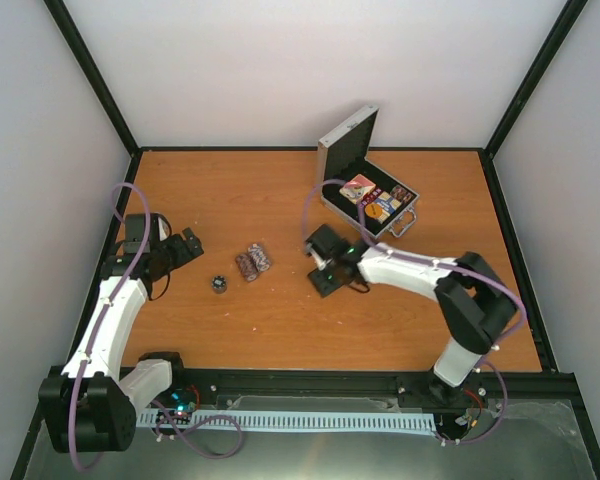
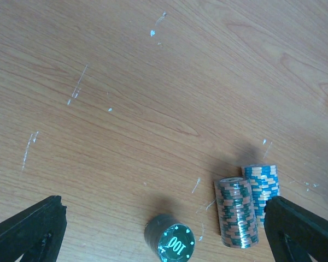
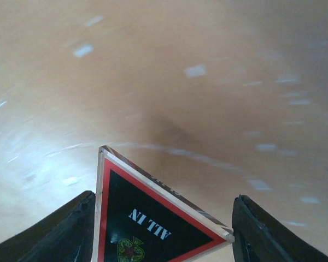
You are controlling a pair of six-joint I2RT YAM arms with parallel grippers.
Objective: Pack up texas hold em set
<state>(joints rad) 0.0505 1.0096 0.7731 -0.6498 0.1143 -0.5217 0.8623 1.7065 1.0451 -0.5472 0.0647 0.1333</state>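
Lab robot cell — white panel walls (image 1: 280, 70), black frame posts (image 1: 92, 78), wooden table (image 1: 280, 330), front cable track (image 1: 320, 422)

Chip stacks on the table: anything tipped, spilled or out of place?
Two striped chip stacks appear tipped on their sides, lying side by side on the table; the dark 100 stack beside them stands upright. None has spilled. The right hand grips the ALL IN triangle.
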